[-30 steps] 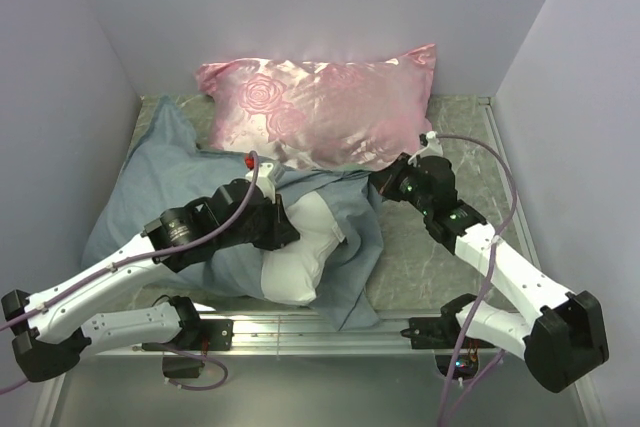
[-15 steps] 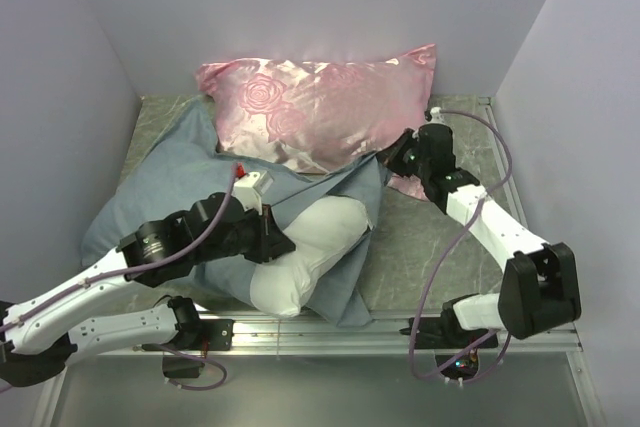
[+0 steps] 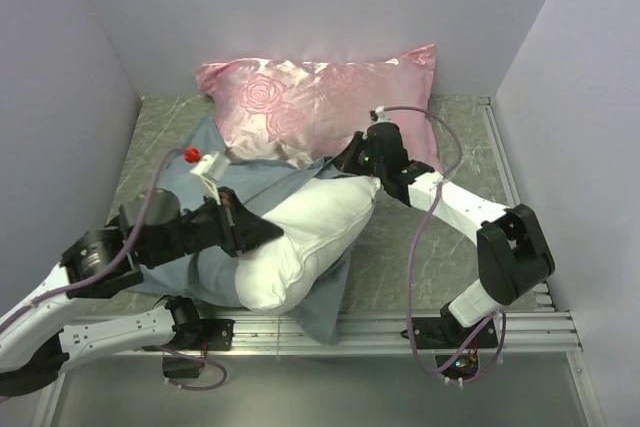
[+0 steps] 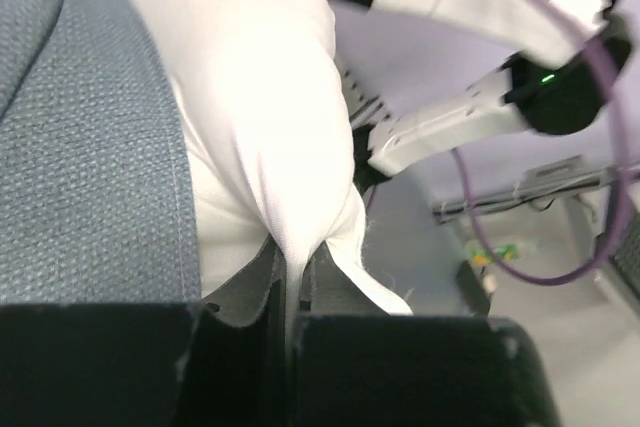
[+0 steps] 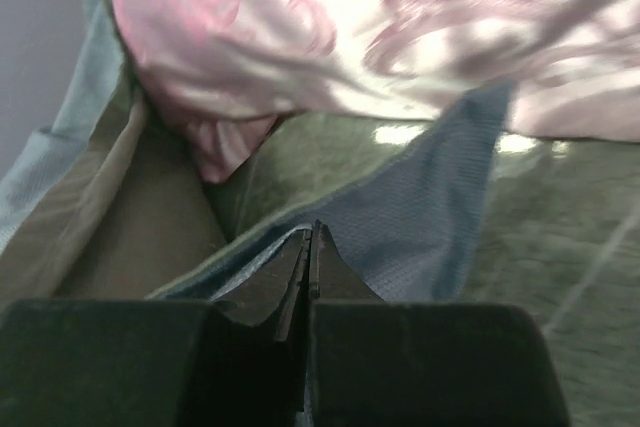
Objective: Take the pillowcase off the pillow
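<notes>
The off-white pillow (image 3: pixel 310 232) lies at the near middle, more than half out of the pillowcase (image 3: pixel 255 179), which shows its grey-blue inside. My left gripper (image 3: pixel 268 236) is shut on a pinch of the pillow's cloth (image 4: pixel 270 127); its fingertips (image 4: pixel 262 272) clamp a white fold, with the pillowcase (image 4: pixel 80 147) to the left. My right gripper (image 3: pixel 347 160) is shut on the pillowcase's edge behind the pillow. In the right wrist view its jaws (image 5: pixel 313 234) pinch the grey-blue hem (image 5: pixel 430 207), with olive cloth on the left.
The shiny pink rose-patterned pillow (image 3: pixel 320 107) lies against the back wall, right behind my right gripper, and fills the top of the right wrist view (image 5: pixel 400 37). The marble tabletop (image 3: pixel 420 247) shows at the right. A metal rail (image 3: pixel 380 327) runs along the near edge. Walls close three sides.
My left gripper has risen with the pillow, so more white pillow shows. My right gripper has swung back and left, carrying the pillowcase edge to the pink pillow.
</notes>
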